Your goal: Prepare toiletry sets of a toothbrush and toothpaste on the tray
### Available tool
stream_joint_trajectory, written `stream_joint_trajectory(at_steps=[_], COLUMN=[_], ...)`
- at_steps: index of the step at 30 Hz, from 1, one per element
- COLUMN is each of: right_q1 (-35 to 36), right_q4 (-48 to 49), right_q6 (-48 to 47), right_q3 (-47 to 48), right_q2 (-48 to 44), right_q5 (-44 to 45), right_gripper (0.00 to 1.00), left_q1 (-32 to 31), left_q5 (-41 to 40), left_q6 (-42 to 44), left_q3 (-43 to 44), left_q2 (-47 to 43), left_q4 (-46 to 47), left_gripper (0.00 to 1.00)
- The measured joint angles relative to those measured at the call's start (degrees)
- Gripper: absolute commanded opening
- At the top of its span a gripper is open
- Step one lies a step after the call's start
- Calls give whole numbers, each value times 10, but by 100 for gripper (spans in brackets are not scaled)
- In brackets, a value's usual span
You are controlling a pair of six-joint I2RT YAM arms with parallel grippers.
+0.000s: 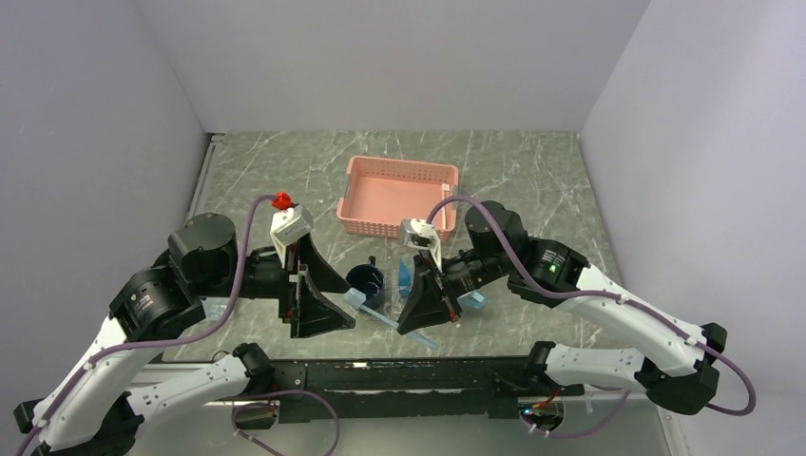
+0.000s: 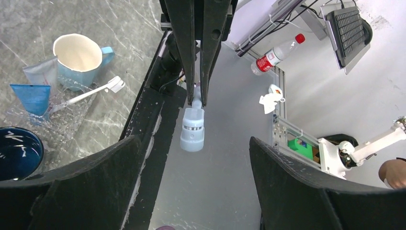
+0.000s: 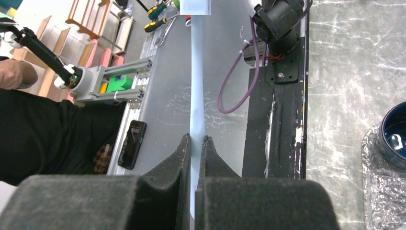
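While the right gripper (image 3: 196, 140) is clamped tight on the slim pale blue-white plastic toothbrush (image 3: 196, 72), we see its two black fingers pressed against the handle from either side. The handle runs straight away from them, over the grey surface beyond the black rail (image 3: 280, 120) at the near edge of the grey marbled table (image 3: 354, 72). From above, this toothbrush lies slantwise between the dark blue glazed mug (image 1: 366, 280) and the rail. Its broader end points toward the left arm. It is held up clear of the table.

The left gripper (image 1: 312, 293) is spread wide and grips nothing. In its wrist view the broad end of the held toothbrush hangs between its two black fingers, touching neither.

On the flat clear plastic tray (image 2: 64, 120) with its faint crinkled pattern we find a small flat blue toothpaste tube (image 2: 29, 96). Just beside it lies a second, white toothbrush (image 2: 86, 93), whose head reaches past the tray's edge. A pale grey tube (image 2: 40, 72) sits between the blue one and the light blue mug with a cream inside (image 2: 79, 55). The dark blue mug stands at the tray's other side. We cannot tell whether it rests on the plastic or just beside it.

Farther back on the table, well apart from both grippers, sits the pink slatted plastic basket (image 1: 397, 195).
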Motion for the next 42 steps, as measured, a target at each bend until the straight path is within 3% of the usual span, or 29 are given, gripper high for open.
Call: stream_joint_trajectory(at_steps=[5, 26, 31, 34, 36, 39, 40, 42], right_q1=[11, 31, 33, 33, 33, 34, 34, 34], right_q4=[3, 8, 8, 8, 7, 7, 7, 6], right_q6=[0, 3, 6, 6, 6, 6, 7, 9], right_q3=[13, 15, 15, 15, 15, 15, 15, 15], right_q2=[18, 30, 30, 30, 30, 30, 30, 29], right_q5=[10, 29, 29, 31, 34, 42, 44, 52], right_gripper=[0, 0, 0, 0, 1, 18, 31, 47], left_q1=[0, 0, 0, 0, 0, 0, 0, 0], left_q5=[8, 14, 5, -3, -6, -11, -13, -17], left_q6=[-3, 4, 8, 8, 9, 8, 8, 8], left_q3=[-4, -8, -9, -10, -10, -10, -11, -12], left_q2=[0, -7, -7, -7, -8, -11, -12, -12], left_q4=[-3, -5, -5, -6, -6, -6, -5, -5], left_gripper=[83, 42, 25, 4, 0, 0, 0, 0])
